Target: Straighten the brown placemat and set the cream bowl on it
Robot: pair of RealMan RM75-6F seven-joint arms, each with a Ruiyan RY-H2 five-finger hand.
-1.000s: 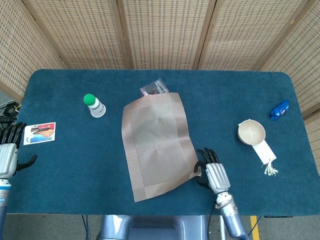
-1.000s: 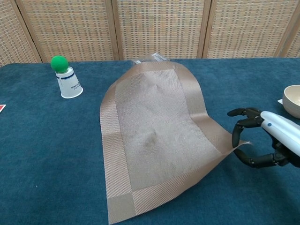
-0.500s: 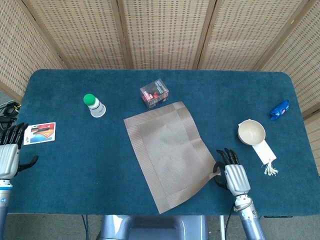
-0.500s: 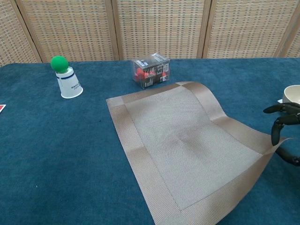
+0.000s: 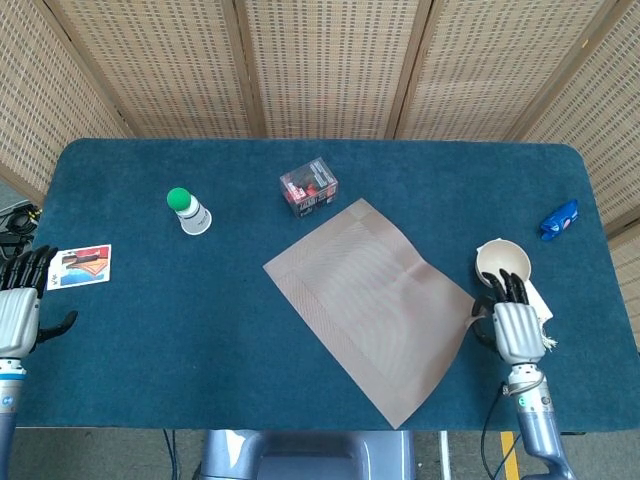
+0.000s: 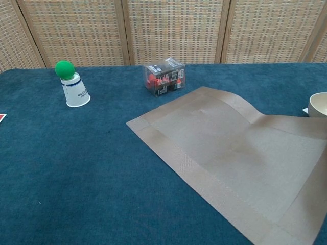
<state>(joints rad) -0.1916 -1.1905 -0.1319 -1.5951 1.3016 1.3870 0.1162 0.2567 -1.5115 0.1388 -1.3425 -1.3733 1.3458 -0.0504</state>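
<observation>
The brown placemat (image 5: 373,305) lies skewed on the blue table (image 5: 150,330), one corner pointing toward the far edge and another toward the near edge. Its right corner is lifted off the cloth and pinched by the right hand (image 5: 514,325), whose dark fingers (image 5: 508,290) curl in around that edge. In the chest view the placemat (image 6: 235,153) rises in a soft ridge toward the right border of the picture, and the right hand itself is out of that frame.

The cream bowl (image 5: 503,265) stands upright on the table just beyond the right hand, right of the placemat and not on it; the fingertips reach close to its near rim, though contact cannot be told. In the chest view only a sliver of the bowl (image 6: 319,104) shows at the right border. A white tag with a tassel (image 5: 538,318) lies partly under the hand.

The left hand (image 5: 20,310) is held still above the near left edge of the table, fingers spread apart and holding nothing, just beside a small picture card (image 5: 80,266).

Farther back, a small white cup with a green ball on top (image 5: 186,211) stands left of centre. A clear box with red contents (image 5: 309,186) sits near the placemat's far corner. A blue object (image 5: 560,219) lies at the far right.
</observation>
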